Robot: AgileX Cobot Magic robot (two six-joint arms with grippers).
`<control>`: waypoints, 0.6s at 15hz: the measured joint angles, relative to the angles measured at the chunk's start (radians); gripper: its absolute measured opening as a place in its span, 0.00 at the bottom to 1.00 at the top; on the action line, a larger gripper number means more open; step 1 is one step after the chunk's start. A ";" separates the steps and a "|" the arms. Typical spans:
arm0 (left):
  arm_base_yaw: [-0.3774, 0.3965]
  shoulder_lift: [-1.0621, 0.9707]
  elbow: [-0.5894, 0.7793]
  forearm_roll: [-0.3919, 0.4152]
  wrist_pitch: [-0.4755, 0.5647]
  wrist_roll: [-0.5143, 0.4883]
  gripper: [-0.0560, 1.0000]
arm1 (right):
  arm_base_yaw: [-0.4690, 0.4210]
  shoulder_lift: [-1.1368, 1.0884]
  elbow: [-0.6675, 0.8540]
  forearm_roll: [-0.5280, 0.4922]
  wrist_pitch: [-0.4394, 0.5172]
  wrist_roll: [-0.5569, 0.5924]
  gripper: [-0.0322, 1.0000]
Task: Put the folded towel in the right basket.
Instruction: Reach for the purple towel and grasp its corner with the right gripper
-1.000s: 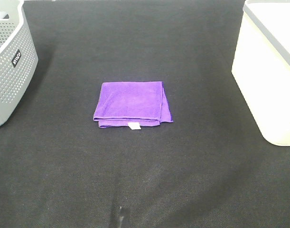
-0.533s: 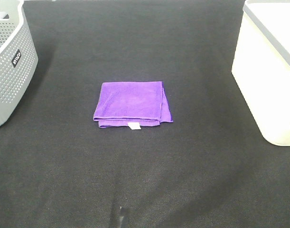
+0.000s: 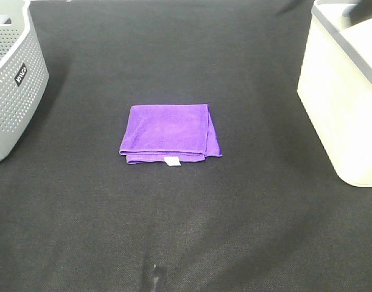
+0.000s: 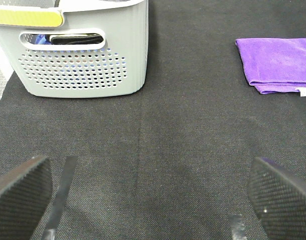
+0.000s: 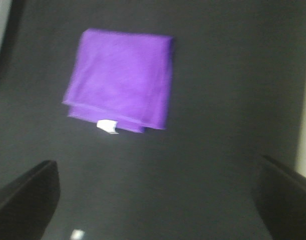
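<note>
Nothing is done yet, by my reading: the folded towel (image 3: 169,134) lies flat on the dark table (image 3: 246,213), between the two baskets and well apart from the white right basket (image 3: 338,103). My right gripper (image 5: 155,200) looks down on it, fingers spread wide and empty (that view is blurred). The left gripper (image 4: 151,200) is likewise wide, holding nothing. Grasp, carry and drop are all left to do.
</note>
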 joint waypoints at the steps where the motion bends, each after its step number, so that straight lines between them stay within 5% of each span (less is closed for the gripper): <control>1: 0.000 0.000 0.000 0.000 0.000 0.000 0.99 | 0.045 0.115 -0.053 0.060 -0.001 0.000 0.98; 3: 0.000 0.000 0.000 0.000 0.000 0.000 0.99 | 0.075 0.330 -0.169 0.193 0.015 -0.024 0.98; 9: 0.000 0.000 0.000 0.000 0.000 0.000 0.99 | 0.074 0.605 -0.317 0.267 0.055 -0.050 0.98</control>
